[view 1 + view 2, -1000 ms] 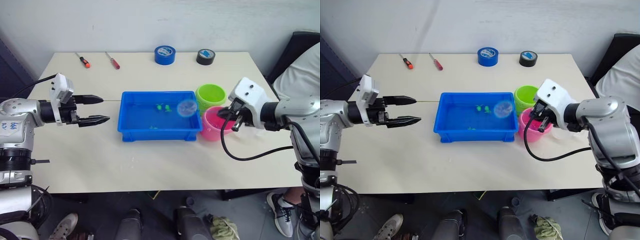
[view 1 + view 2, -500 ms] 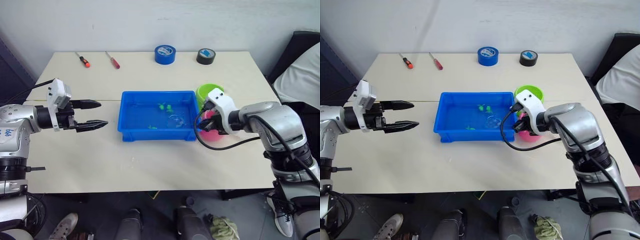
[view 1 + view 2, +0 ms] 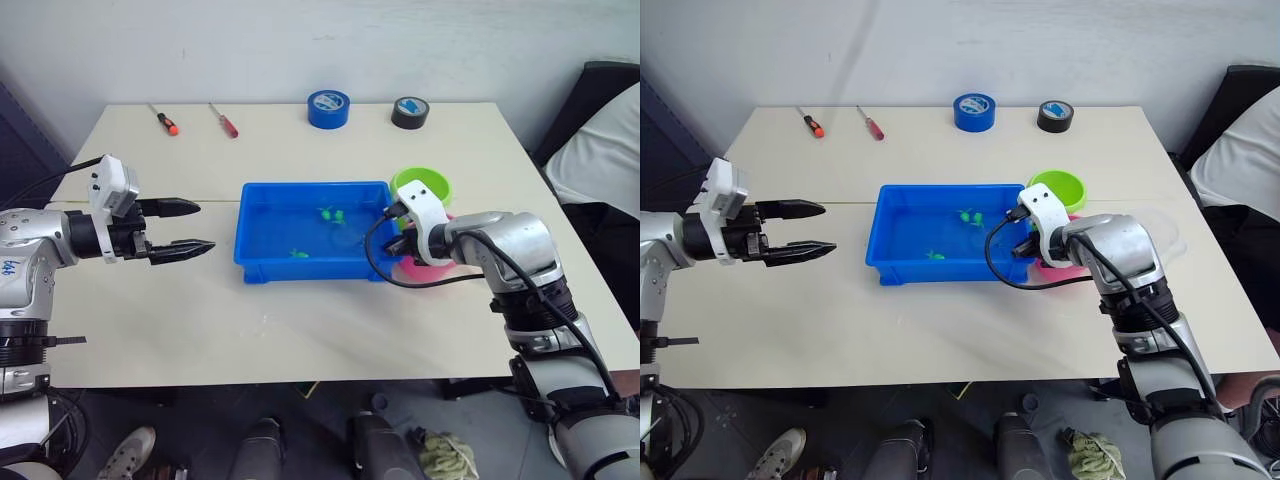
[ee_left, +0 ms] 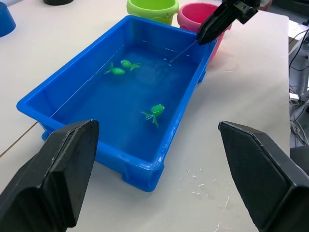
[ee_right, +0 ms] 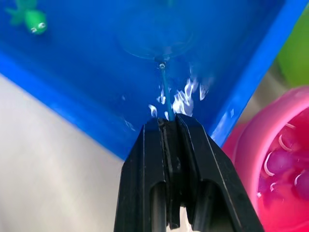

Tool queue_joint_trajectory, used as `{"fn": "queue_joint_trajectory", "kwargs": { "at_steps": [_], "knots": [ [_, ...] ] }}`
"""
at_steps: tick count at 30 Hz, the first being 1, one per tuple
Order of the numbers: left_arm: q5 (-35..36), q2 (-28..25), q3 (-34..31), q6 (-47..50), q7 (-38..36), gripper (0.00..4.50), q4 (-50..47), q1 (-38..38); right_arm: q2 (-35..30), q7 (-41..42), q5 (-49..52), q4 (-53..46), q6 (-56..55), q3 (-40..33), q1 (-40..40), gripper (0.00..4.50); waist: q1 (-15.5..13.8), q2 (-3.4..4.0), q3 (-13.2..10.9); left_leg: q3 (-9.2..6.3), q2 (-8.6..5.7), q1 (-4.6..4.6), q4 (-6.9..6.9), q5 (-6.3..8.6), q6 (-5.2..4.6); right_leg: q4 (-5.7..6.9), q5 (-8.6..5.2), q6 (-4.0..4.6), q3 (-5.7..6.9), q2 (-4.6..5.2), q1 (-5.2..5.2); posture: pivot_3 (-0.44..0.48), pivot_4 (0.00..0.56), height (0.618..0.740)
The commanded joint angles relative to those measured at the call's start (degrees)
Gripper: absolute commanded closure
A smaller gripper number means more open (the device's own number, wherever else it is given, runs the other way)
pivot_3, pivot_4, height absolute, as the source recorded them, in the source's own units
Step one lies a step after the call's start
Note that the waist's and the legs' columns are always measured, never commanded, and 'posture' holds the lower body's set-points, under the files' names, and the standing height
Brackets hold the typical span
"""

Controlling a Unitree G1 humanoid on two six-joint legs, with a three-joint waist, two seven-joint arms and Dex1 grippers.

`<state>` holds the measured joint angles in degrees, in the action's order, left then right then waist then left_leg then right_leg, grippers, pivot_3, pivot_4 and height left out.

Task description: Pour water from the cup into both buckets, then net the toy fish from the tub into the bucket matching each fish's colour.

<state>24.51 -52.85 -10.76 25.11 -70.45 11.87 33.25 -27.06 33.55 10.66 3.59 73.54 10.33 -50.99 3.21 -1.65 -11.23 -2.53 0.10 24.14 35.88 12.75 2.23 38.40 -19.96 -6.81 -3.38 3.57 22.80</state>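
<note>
Lowered since earlier: round hoop net [image 5: 157, 41], now submerged in blue rectangular plastic tub [image 3: 262, 262], 3 o'clock end; right gripper [image 5: 169, 126] clamped on handle. Left gripper [image 3: 192, 226] fingers apart.

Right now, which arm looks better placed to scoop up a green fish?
The right: its hand grips the thin net handle, hoop in the blue plastic tub. The left hand hangs open beside it.

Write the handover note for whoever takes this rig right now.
Right gripper: shut on the net, hoop dipped in the tub.
Left gripper: open, holding nothing, beside the tub.
Three green fish in the tub; no pink ones visible there.
Green bucket and pink bucket stand right of the tub.
Left: net the green fish into the green bucket.
</note>
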Motion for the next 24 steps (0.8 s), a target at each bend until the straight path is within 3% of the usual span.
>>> {"fn": "queue_joint_trajectory", "kwargs": {
  "at_steps": [1, 10, 24],
  "knots": [
    [1.09, -1.72, -2.33, 0.43, 0.38, 0.19, -1.95, -0.46, 1.16, -1.87, -0.22, 1.77, -3.81, -2.31, -1.93, 4.50, 0.07, 0.00, 0.00, 0.00, 0.01, 0.00, -0.01, 0.00, 0.00, 0.00, 0.00, 0.00, 0.00, -0.01, 0.00, 0.000, 0.150, 0.734],
    [1.66, -2.51, -3.04, 1.18, 0.86, 0.19, -3.02, -1.44, 3.90, -3.99, 0.14, 6.75, -8.22, -3.76, -4.34, 4.50, 0.05, 0.00, 0.00, 0.00, 0.01, 0.00, -0.06, 0.00, 0.00, -0.03, 0.00, 0.00, 0.01, -0.01, 0.01, 0.000, 0.150, 0.734],
    [1.06, -1.53, -1.39, 0.31, 0.70, 0.19, -1.09, 0.78, -0.50, -3.39, 3.76, -6.40, -0.37, -5.83, -3.11, 4.50, 0.03, 0.01, -0.01, 0.00, 0.03, 0.00, -0.32, -0.01, 0.01, -0.26, 0.00, 0.00, 0.01, 0.00, 0.04, 0.000, 0.150, 0.734]
  ]
}}
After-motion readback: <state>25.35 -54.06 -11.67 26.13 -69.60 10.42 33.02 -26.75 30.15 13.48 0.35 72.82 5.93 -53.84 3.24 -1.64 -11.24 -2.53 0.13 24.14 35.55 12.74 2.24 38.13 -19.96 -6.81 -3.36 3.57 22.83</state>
